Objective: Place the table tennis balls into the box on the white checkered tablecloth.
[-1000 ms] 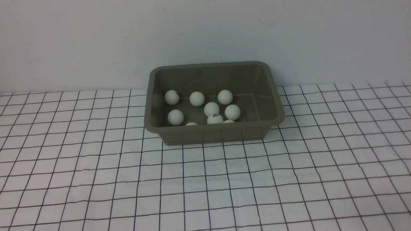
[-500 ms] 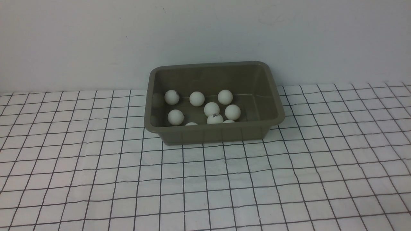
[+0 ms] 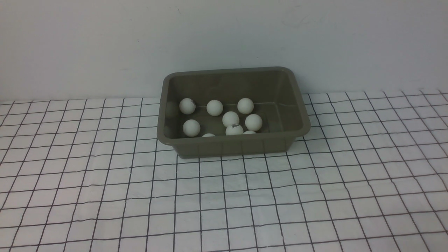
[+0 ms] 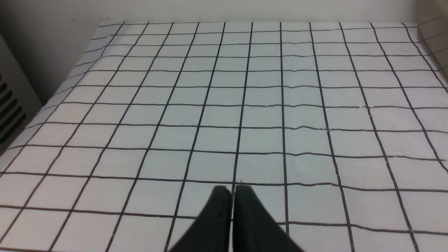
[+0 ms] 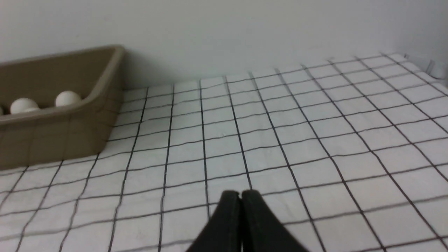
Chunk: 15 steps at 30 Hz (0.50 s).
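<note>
The olive-grey box stands on the white checkered tablecloth near the back wall. Several white table tennis balls lie inside it; two at the front are half hidden behind its near wall. No ball lies on the cloth in any view. Neither arm shows in the front view. My left gripper is shut with nothing between its black fingers, above bare cloth. My right gripper is shut and empty too, well away from the box, where two balls peek over the rim.
A pale wall rises right behind the box. In the left wrist view the cloth ends at an edge beside a grey vented panel. A small white fitting sits at the cloth's far corner in the right wrist view.
</note>
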Each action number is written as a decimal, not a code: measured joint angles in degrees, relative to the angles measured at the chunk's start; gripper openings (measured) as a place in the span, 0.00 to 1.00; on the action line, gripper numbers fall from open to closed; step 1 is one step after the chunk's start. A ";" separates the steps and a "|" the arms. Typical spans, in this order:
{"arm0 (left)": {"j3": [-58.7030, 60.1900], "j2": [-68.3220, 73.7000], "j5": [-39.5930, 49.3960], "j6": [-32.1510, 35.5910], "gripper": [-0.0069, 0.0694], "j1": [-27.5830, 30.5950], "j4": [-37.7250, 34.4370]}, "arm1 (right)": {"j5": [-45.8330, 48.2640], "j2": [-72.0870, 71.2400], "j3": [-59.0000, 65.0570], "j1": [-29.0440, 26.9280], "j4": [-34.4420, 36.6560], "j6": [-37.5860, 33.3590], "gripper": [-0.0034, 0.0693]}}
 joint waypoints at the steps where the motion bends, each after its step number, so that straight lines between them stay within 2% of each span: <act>1: 0.00 0.00 0.00 0.00 0.08 0.00 0.00 | 0.00 0.00 0.00 0.00 1.11 -1.57 0.02; 9: 0.00 0.00 0.00 0.00 0.08 0.00 0.00 | 0.06 0.00 -0.04 0.00 2.51 -2.51 0.02; 15: 0.00 0.00 0.00 0.00 0.08 0.00 0.00 | -4.12 0.00 0.15 0.00 2.51 -1.55 0.02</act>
